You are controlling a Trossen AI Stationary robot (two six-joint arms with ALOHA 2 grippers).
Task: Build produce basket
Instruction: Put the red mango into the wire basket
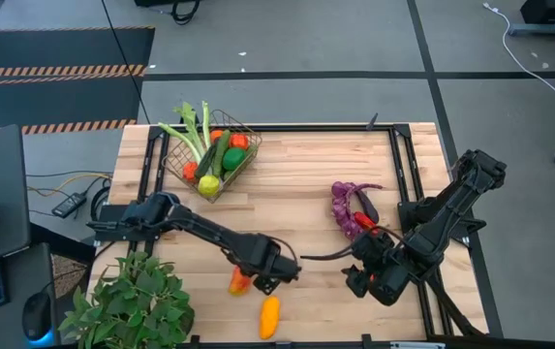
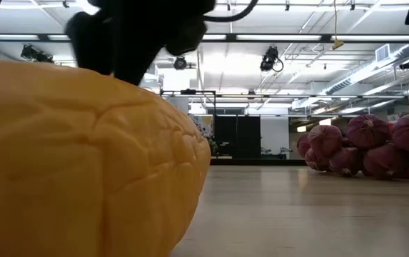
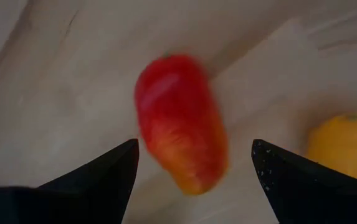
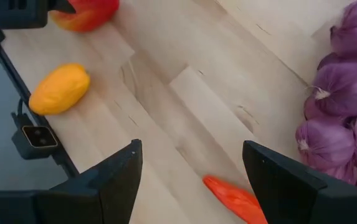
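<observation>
Basket (image 1: 221, 155) at far-left part of table (image 1: 306, 184), tilted, already loaded w/ produce: celery (image 1: 188, 134) sticking out over rim, plus cucumber, red, orange, green and yellow pcs inside. Still loose on wood: red-orange fruit (image 1: 239, 282) near front edge, centre-left; yellow-orange fruit (image 1: 269, 316) just beside it, closer to front edge, not touching; purple bulbs (image 1: 346, 208) over on right half w/ small red piece (image 1: 366, 224) against them. Left gripper (image 1: 262, 278) low over red-orange fruit, fingers spread wide, fruit (image 3: 181, 121) seen between them in left wrist view, not clamped; contact w/ fingers can't tell. Right gripper (image 1: 364, 276) front-right, near bulbs, fingers wide apart, nothing held; right wrist view looks past them at bare wood, orange-red piece (image 4: 235, 199) close by, bulbs (image 4: 343, 93) to one side, yellow-orange fruit (image 4: 60, 88) farther off. Low view mostly filled by yellow-orange fruit (image 2: 83, 164), bulbs (image 2: 368, 146) behind on right. Leafy plant (image 1: 132, 301) at front-left corner of table.
</observation>
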